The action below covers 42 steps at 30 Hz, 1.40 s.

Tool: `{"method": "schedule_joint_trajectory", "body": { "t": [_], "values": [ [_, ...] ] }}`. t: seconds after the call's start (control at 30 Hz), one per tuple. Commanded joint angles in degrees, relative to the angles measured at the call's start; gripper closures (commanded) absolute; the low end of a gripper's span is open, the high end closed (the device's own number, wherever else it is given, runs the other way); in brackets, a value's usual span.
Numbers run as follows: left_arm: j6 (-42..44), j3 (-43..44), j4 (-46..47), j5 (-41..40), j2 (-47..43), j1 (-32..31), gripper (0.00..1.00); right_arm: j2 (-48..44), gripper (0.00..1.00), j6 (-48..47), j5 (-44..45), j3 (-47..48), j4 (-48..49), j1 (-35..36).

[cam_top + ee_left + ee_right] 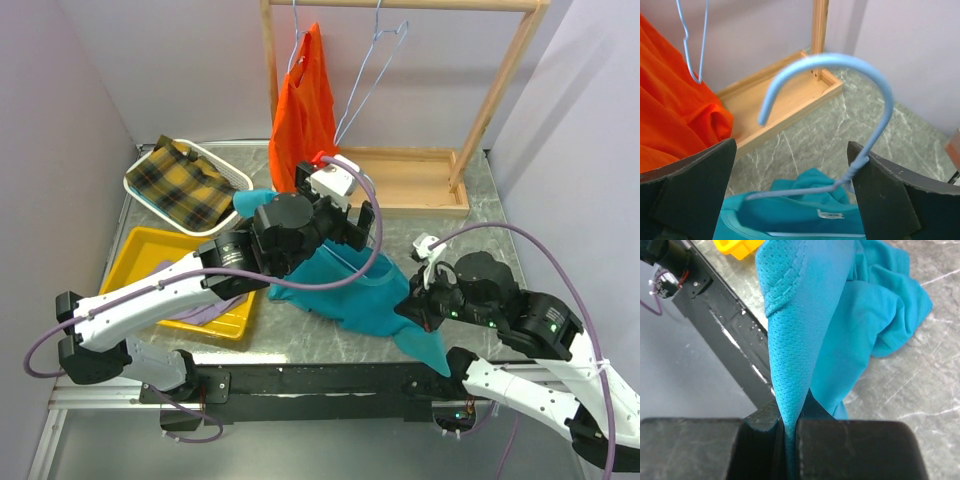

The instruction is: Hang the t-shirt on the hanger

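Note:
The teal t-shirt [350,285] is held up over the marble table between the arms. My right gripper [415,305] is shut on a fold of its hem [805,315], lifted near the front edge, and the fabric runs down between the closed jaws [787,427]. The pale-blue wire hanger [840,60] stands in front of my left gripper [791,175]. Its hook is up, its twisted neck leans on my right finger [880,195], and one arm runs into the shirt's collar [790,215]. The left jaws stand wide apart [345,225].
A wooden rack [400,190] stands at the back with an orange garment [300,110] and a spare hanger [375,60] on its bar. A white basket [225,160] holding plaid cloth and a yellow tray [140,255] holding lilac cloth [200,310] sit on the left.

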Motion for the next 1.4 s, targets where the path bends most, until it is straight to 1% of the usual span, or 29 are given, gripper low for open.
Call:
{"method": "schedule_joint_trajectory", "body": {
  "t": [0.0, 0.07, 0.1, 0.23, 0.4, 0.43, 0.5, 0.53, 0.63, 0.67, 0.77, 0.83, 0.87, 0.9, 0.93, 0.97, 1.0, 1.07, 1.1, 1.13, 1.27, 1.3, 1.37],
  "values": [
    [-2.6, 5.0, 0.8, -1.3, -1.0, 0.0, 0.01, -0.3, 1.00, 2.5, -0.6, 4.6, -2.4, -0.1],
    [-3.7, 5.7, 1.1, -4.1, -1.3, 0.0, 0.01, 0.1, 1.00, 3.0, -1.3, 5.5, -5.1, -0.1],
    [-4.0, 5.8, 1.3, -7.0, -1.4, 0.0, 0.01, 0.7, 1.00, 4.0, -1.5, 5.5, -6.0, -0.1],
    [-5.2, 4.4, 3.0, -9.6, -1.7, 0.5, 0.01, 2.4, 1.00, 7.1, 0.1, 4.6, -10.6, -0.1],
    [-10.0, 1.4, 2.0, -7.5, -1.6, 3.8, 0.01, 3.2, 1.00, 11.6, 0.8, 3.3, -12.1, -0.2],
    [-10.7, 0.7, 2.0, -6.1, -2.1, 4.6, 0.04, 3.4, 1.00, 11.9, 1.1, 2.9, -12.2, -0.1],
    [-12.1, -1.8, 2.8, -1.7, -2.6, 6.4, 0.04, 3.6, 1.00, 12.9, 2.1, 1.9, -12.0, -0.1],
    [-12.1, -2.8, 3.3, -0.6, -3.4, 6.6, 0.04, 3.6, 1.00, 13.3, 3.9, 1.6, -11.9, -0.1],
    [-12.8, -5.1, 3.7, 0.9, -4.1, 7.6, 0.04, 2.8, 1.00, 15.3, 5.3, 1.1, -11.4, -0.2],
    [-13.8, -5.5, 3.4, 1.9, -4.1, 8.9, 0.04, 2.8, 1.00, 16.1, 5.8, 1.2, -11.8, -0.2],
    [-16.4, -8.2, 3.3, 3.1, -4.4, 11.7, 0.04, 2.8, 1.00, 18.5, 9.3, 2.8, -14.8, -0.2],
    [-17.5, -9.6, 5.1, 5.7, -5.0, 13.0, 0.04, 3.1, 1.00, 19.7, 11.5, 4.2, -17.4, -0.2],
    [-17.2, -11.5, 6.5, 7.4, -5.3, 13.7, 0.04, 3.0, 1.00, 20.3, 12.2, 4.9, -17.7, -0.1],
    [-16.6, -12.5, 8.0, 12.0, -5.6, 13.9, 0.04, 3.1, 1.00, 20.4, 12.1, 5.2, -17.8, -0.2],
    [-14.9, -13.4, 11.3, 14.3, -5.9, 14.0, 0.04, 3.1, 1.00, 20.4, 11.7, 5.4, -17.5, -0.2],
    [-14.3, -14.5, 12.6, 17.0, -6.1, 14.0, 0.04, 3.1, 1.00, 20.0, 10.4, 5.0, -16.8, -0.2],
    [-13.6, -15.2, 13.9, 21.8, -6.2, 14.0, 0.04, 3.1, 1.00, 19.9, 10.1, 4.8, -15.4, -0.2],
    [-11.5, -15.3, 16.7, 27.3, -5.8, 14.0, 0.04, 3.1, 1.00, 20.0, 9.9, 3.6, -13.9, -0.2],
    [-11.0, -14.7, 16.5, 31.0, -5.1, 14.0, 0.04, 3.1, 1.00, 20.0, 9.5, 3.4, -12.7, -0.2],
    [-10.3, -14.3, 16.3, 32.3, -4.7, 14.0, 0.04, 3.1, 1.00, 20.0, 9.3, 2.7, -11.9, -0.2],
    [-9.3, -12.9, 15.9, 37.5, -4.1, 14.0, 0.04, 2.6, 1.00, 20.6, 9.4, 2.1, -10.0, -0.2],
    [-9.0, -12.6, 15.9, 38.0, -3.8, 14.0, 0.04, 2.4, 1.00, 20.7, 9.8, 2.1, -9.6, -0.2],
    [-9.9, -12.4, 14.0, 36.1, -3.7, 14.0, 0.04, 1.9, 1.00, 21.7, 11.4, 2.7, -9.6, -0.2]
  ]
}}
